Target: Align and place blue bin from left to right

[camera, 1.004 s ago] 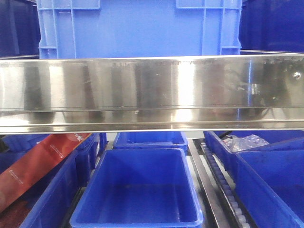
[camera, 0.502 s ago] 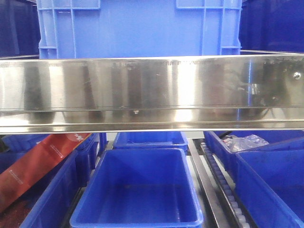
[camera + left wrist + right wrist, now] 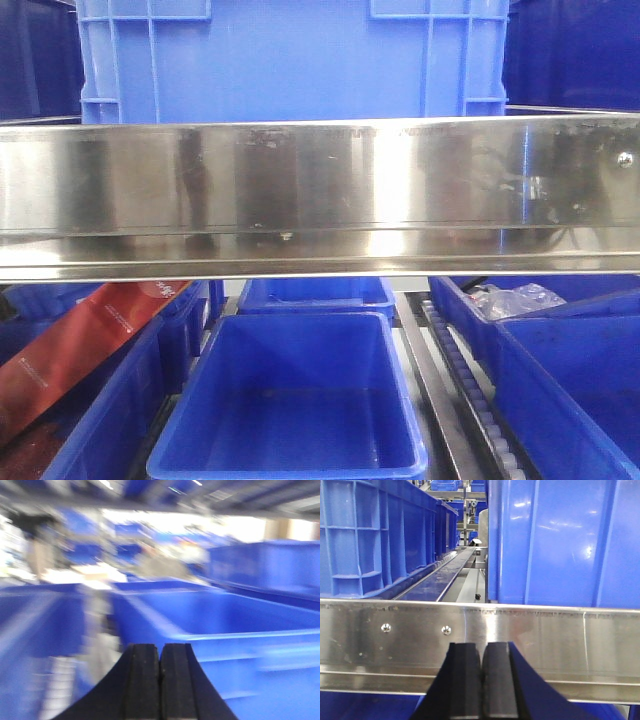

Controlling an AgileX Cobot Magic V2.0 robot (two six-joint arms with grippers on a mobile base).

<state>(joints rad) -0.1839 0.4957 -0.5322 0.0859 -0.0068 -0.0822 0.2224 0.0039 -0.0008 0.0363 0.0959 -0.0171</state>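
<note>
Steel shelf rail (image 3: pixel 320 190) w/ small blue tubs (image 3: pixel 295 400), red carton (image 3: pixel 80 345) below.

blue bin (image 3: pixel 290 60) unmoved behind the steel rail (image 3: pixel 320 190), reflections shifted slightly

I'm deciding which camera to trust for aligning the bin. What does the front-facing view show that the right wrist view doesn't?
Only the front view shows the blue bin's full front panel, plus the empty tub and red box below. Only the right wrist view shows the right gripper, shut with nothing between its fingers, and the gap between neighbouring bins. Both show the steel shelf rail.
</note>
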